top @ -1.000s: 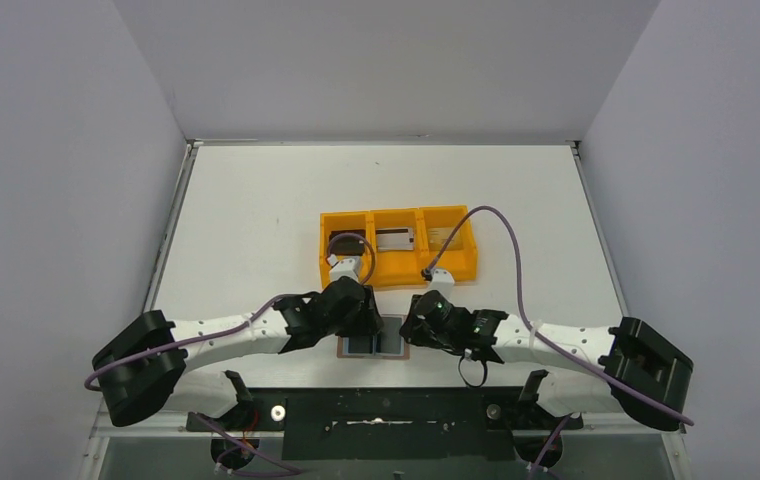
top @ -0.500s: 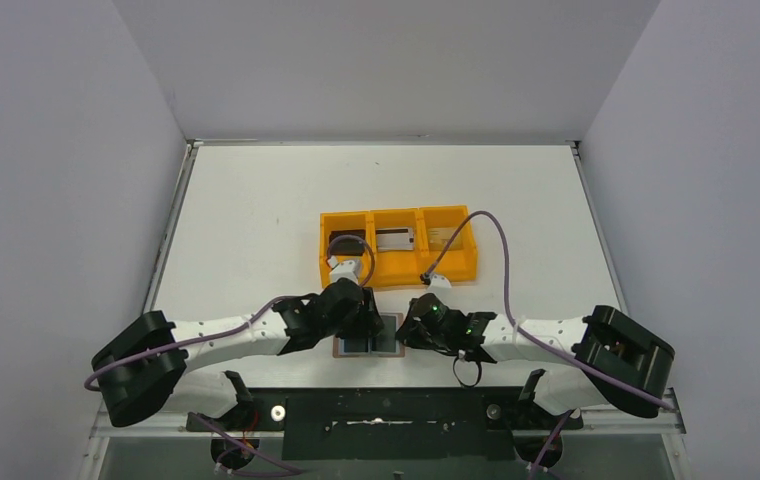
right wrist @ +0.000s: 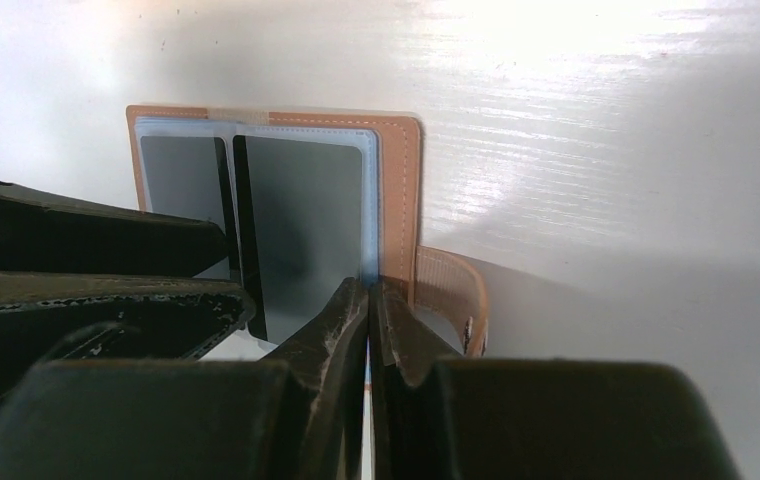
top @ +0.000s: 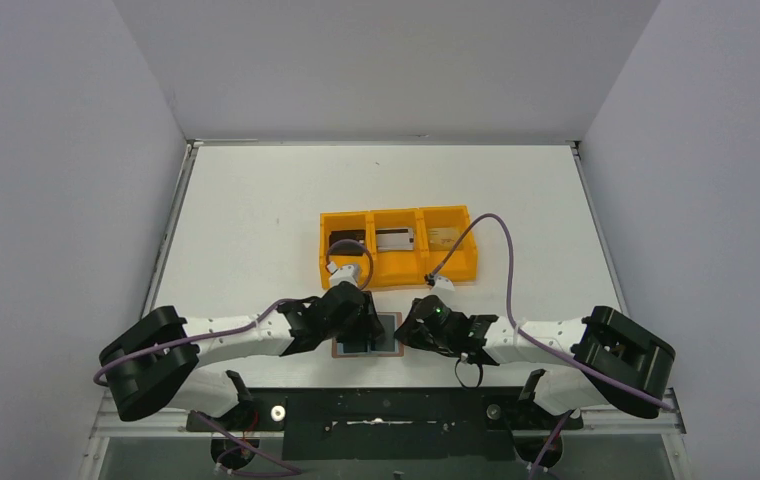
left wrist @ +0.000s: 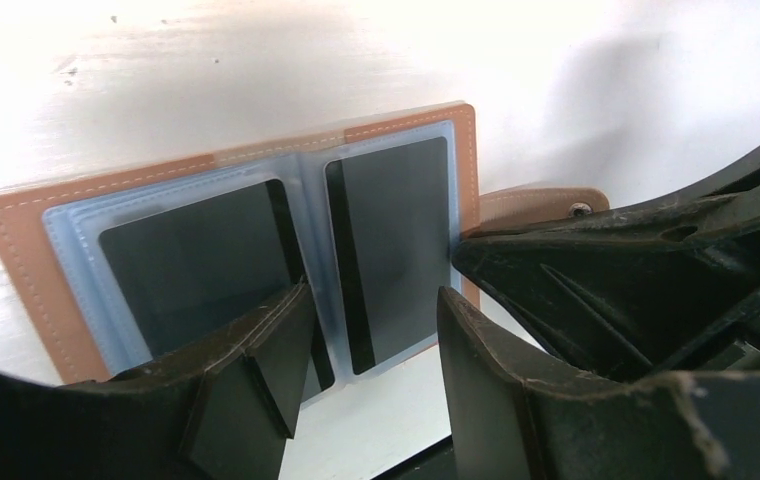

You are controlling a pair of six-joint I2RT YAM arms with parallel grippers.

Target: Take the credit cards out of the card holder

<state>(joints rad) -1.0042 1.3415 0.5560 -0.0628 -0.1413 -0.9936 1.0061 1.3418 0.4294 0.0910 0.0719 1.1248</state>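
Top view: card holder [top: 384,334] lies open on the table's near edge, between the two claws. The wrists hide most of it.

Far of it is an orange tray [top: 397,272]. There is a black card [top: 348,240] in the left bay, a silver card [top: 396,239] in the middle and a gold card [top: 443,237] in the right.

Left wrist view only: left gripper [left wrist: 371,315] stands about half spread over the holder's near edge, nothing between the fingers. Both grey-blue sleeves show a dark rectangle; card or backing, cannot tell. Snap tab [left wrist: 541,205] sticks out right.

Right wrist view only: right gripper [right wrist: 368,292] is closed, tips at the right sleeve's right edge, beside the tab. Whether they pinch the sleeve edge, cannot tell.
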